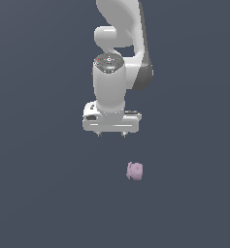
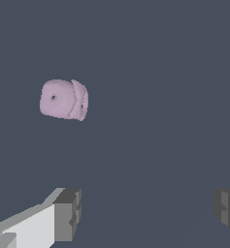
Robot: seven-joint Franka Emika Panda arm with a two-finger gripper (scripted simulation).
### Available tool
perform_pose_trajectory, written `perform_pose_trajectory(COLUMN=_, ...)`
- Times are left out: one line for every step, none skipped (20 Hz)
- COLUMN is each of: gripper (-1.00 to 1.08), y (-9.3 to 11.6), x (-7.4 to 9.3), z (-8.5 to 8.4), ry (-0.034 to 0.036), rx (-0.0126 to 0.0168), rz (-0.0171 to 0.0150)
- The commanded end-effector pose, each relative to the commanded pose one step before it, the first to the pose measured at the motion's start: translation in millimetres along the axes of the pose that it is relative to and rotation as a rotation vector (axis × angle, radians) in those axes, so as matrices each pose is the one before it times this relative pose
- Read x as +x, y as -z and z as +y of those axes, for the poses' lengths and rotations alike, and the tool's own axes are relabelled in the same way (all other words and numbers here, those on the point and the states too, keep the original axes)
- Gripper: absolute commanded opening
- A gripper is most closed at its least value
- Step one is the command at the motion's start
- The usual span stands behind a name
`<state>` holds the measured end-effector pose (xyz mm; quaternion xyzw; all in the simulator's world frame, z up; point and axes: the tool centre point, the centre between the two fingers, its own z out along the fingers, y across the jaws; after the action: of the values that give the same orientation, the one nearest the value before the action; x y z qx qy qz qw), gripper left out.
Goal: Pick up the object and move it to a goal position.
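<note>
Object: a small pale pink-lilac blob, lumpy and roundish, with a matte surface. It lies alone on a flat, dark blue-grey surface.
Object detail: in the wrist view the object shows a rounded main lump with a flatter fold or flap on one side, and a tiny dark dot on its face.
Object position: in the exterior view it sits lower in the picture than the gripper and a little toward the exterior view's right of the gripper's middle. It is apart from the gripper and touches no part of it.
Gripper: a white two-fingered gripper pointing straight down. Its jaws are spread wide and hold nothing.
Fingers: only the short dark tips show below the gripper body in the exterior view. In the wrist view the grey fingertips stand well apart near the two sides of the picture, with bare surface between them. The object is not between them; it lies beyond the tips, nearer the finger that shows more fully.
Arm: a white Franka arm comes down from the top of the exterior view, with a round wrist joint directly above the gripper body.
Surroundings: the same plain dark blue-grey fills both views.
</note>
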<state>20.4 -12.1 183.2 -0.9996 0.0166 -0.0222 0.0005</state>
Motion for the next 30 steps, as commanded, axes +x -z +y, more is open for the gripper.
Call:
perform_pose_trajectory(gripper=1.0, y=0.0, x=0.0, z=0.01, ry=0.0, rx=0.0, rz=0.0)
perform_pose_trajectory(gripper=1.0, y=-0.03, x=-0.01, z=-0.81, ry=0.00204, rx=0.0001, rz=-0.00034)
perform_pose_trajectory(gripper=1.0, y=-0.12, x=-0.03, z=-2.39, ry=0.006, rx=0.00033, rz=-0.00102)
perform_pose_trajectory(gripper=1.0, y=-0.19, x=-0.04, z=-3.9, ry=0.0098, rx=0.00054, rz=-0.00166)
perform_pose_trajectory(gripper=1.0, y=-0.26, x=-0.04, z=-5.4, ry=0.01356, rx=0.00074, rz=-0.0023)
perform_pose_trajectory(gripper=1.0, y=-0.32, x=-0.01, z=-6.72, ry=0.01686, rx=0.00092, rz=-0.00285)
perform_pose_trajectory(gripper=1.0, y=-0.29, x=0.05, z=-5.94, ry=0.01483, rx=0.00081, rz=-0.00251)
perform_pose_trajectory(gripper=1.0, y=-0.21, x=0.08, z=-4.3, ry=0.01071, rx=0.00058, rz=-0.00181)
perform_pose_trajectory(gripper=1.0, y=-0.14, x=0.08, z=-2.68, ry=0.00663, rx=0.00036, rz=-0.00113)
perform_pose_trajectory(gripper=1.0, y=-0.07, x=0.05, z=-1.05, ry=0.00254, rx=0.00014, rz=-0.00044)
perform_pose_trajectory(gripper=1.0, y=0.01, x=0.0, z=0.52, ry=-0.00136, rx=-0.00007, rz=0.00022)
perform_pose_trajectory(gripper=1.0, y=0.1, x=-0.11, z=1.25, ry=-0.00288, rx=-0.00017, rz=0.00052)
perform_pose_trajectory(gripper=1.0, y=0.03, x=-0.01, z=0.31, ry=-0.00068, rx=-0.00004, rz=0.00011)
perform_pose_trajectory(gripper=1.0, y=-0.08, x=0.27, z=-0.37, ry=0.0, rx=0.0, rz=0.0)
perform_pose_trajectory(gripper=1.0, y=-0.42, x=0.61, z=-0.44, ry=-0.00059, rx=0.0001, rz=-0.00034)
perform_pose_trajectory(gripper=1.0, y=-0.53, x=0.89, z=-0.49, ry=-0.00135, rx=0.00008, rz=-0.00029)
perform_pose_trajectory(gripper=1.0, y=-0.69, x=1.19, z=-0.55, ry=-0.0021, rx=0.00008, rz=-0.00032)
perform_pose_trajectory(gripper=1.0, y=-0.87, x=1.48, z=-0.62, ry=-0.00282, rx=0.00009, rz=-0.00038)
perform_pose_trajectory(gripper=1.0, y=-1.05, x=1.76, z=-0.75, ry=-0.00342, rx=0.0001, rz=-0.00043)
perform_pose_trajectory(gripper=1.0, y=-1.22, x=2.02, z=-0.85, ry=-0.004, rx=0.0001, rz=-0.00049)
perform_pose_trajectory(gripper=1.0, y=-1.38, x=2.25, z=-0.98, ry=-0.00444, rx=0.0001, rz=-0.00055)
perform_pose_trajectory(gripper=1.0, y=-1.57, x=2.49, z=-1.15, ry=-0.00489, rx=0.00011, rz=-0.00064)
perform_pose_trajectory(gripper=1.0, y=-1.77, x=2.73, z=-1.36, ry=-0.0053, rx=0.00011, rz=-0.00072)
perform_pose_trajectory(gripper=1.0, y=-1.97, x=2.95, z=-1.47, ry=-0.00589, rx=0.0001, rz=-0.00079)
perform_pose_trajectory(gripper=1.0, y=-2.18, x=3.18, z=-1.66, ry=-0.00642, rx=0.00009, rz=-0.00085)
perform_pose_trajectory(gripper=1.0, y=-2.4, x=3.4, z=-1.83, ry=-0.00698, rx=0.00007, rz=-0.00093)
perform_pose_trajectory(gripper=1.0, y=-2.64, x=3.6, z=-2.01, ry=-0.00753, rx=0.00004, rz=-0.00101)
perform_pose_trajectory(gripper=1.0, y=-2.89, x=3.79, z=-2.23, ry=-0.00804, rx=0.00001, rz=-0.00108)
perform_pose_trajectory(gripper=1.0, y=-3.14, x=3.96, z=-2.44, ry=-0.0086, rx=-0.00003, rz=-0.00115)
perform_pose_trajectory(gripper=1.0, y=-3.41, x=4.11, z=-2.65, ry=-0.00916, rx=-0.00008, rz=-0.00122)
